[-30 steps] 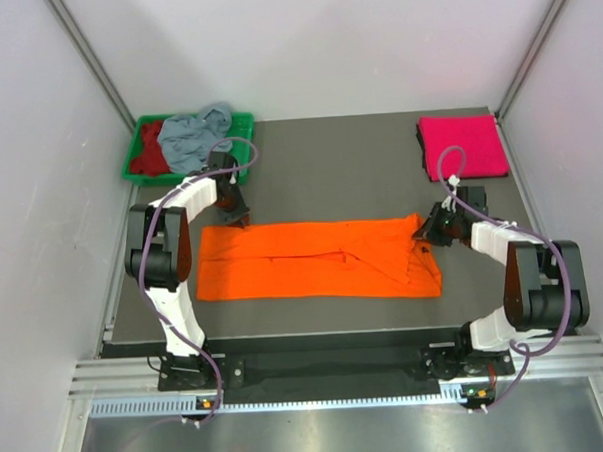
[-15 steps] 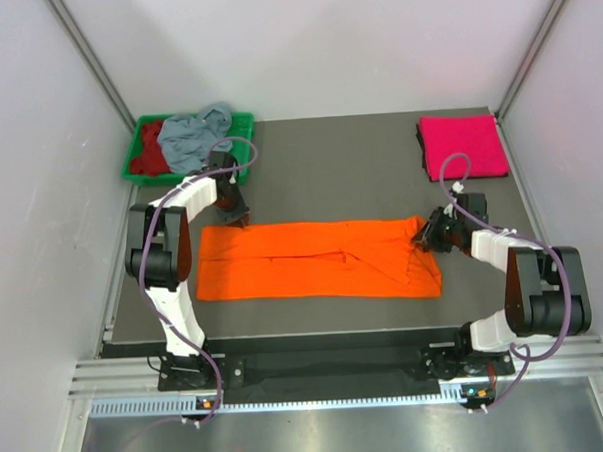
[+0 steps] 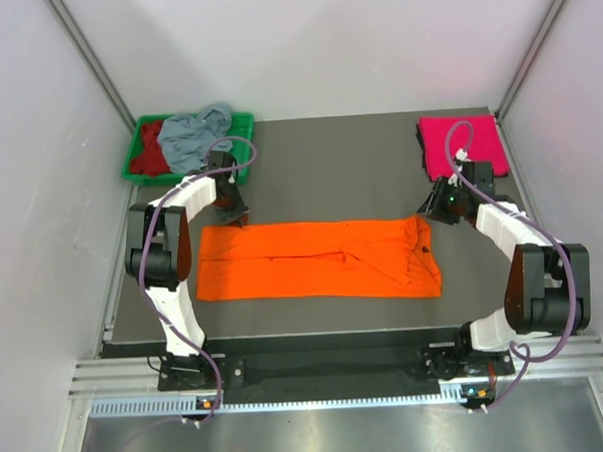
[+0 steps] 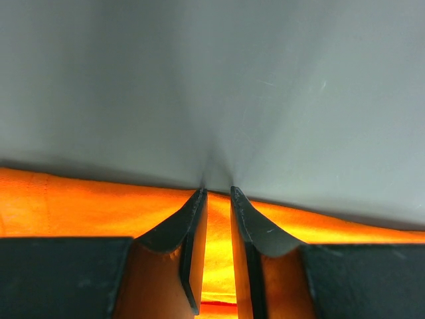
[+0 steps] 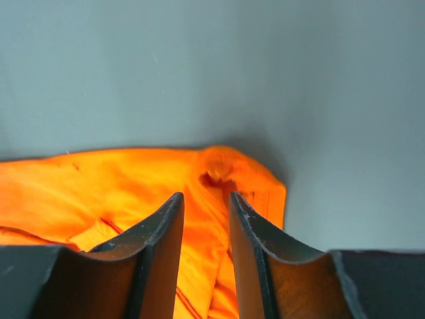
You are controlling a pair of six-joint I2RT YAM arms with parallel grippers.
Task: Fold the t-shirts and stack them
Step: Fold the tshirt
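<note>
A bright orange t-shirt (image 3: pixel 318 258) lies folded into a long strip across the middle of the table. My left gripper (image 3: pixel 239 217) rests on its far left corner. In the left wrist view the left gripper (image 4: pixel 217 191) has its tips down at the orange t-shirt's (image 4: pixel 99 206) edge, jaws a narrow gap apart. My right gripper (image 3: pixel 431 210) hovers just past the far right corner. From the right wrist, the right gripper (image 5: pixel 206 195) is open and holds nothing, with the orange t-shirt (image 5: pixel 99 186) below. A magenta t-shirt (image 3: pixel 463 146) lies folded at the back right.
A green tray (image 3: pixel 136 163) at the back left holds a crumpled grey-blue t-shirt (image 3: pixel 192 134) and a dark red t-shirt (image 3: pixel 153 147). White walls enclose the table on three sides. The right arm's cable loops over the magenta t-shirt's near edge.
The right gripper has opened, let go of the orange shirt's far right corner and drawn back toward the magenta shirt. The left arm has not moved.
</note>
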